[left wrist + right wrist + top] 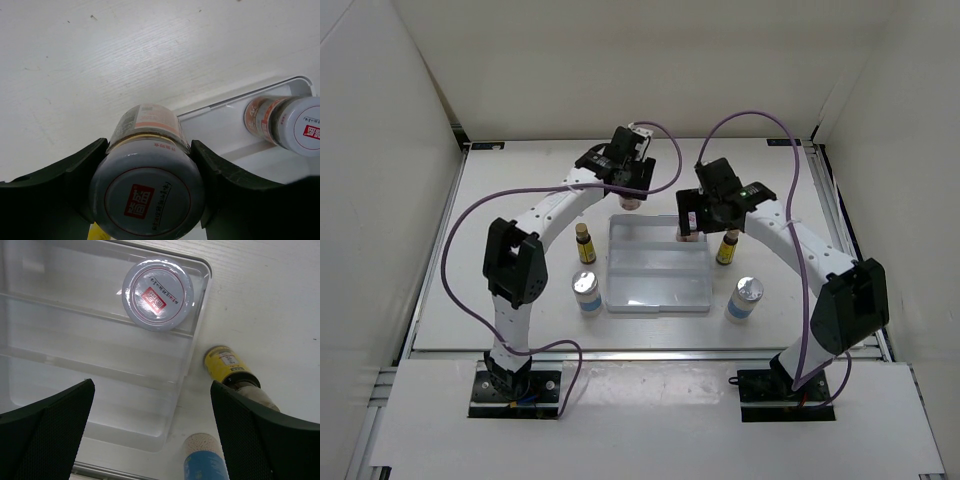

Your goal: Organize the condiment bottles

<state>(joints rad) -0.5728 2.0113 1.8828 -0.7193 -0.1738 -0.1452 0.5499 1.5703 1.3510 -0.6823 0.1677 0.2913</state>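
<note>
White table [520, 160], L gripper [148, 150] snug on jar [147, 200]

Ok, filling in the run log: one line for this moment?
left gripper: shut on jar beside tray | right gripper: open over tray | second jar: in tray's far slot

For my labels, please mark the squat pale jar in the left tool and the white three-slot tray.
Squat pale jar [146, 200]: left wrist view, red-marked lid.
White three-slot tray [90, 347]: right wrist view, middle slot.
</note>
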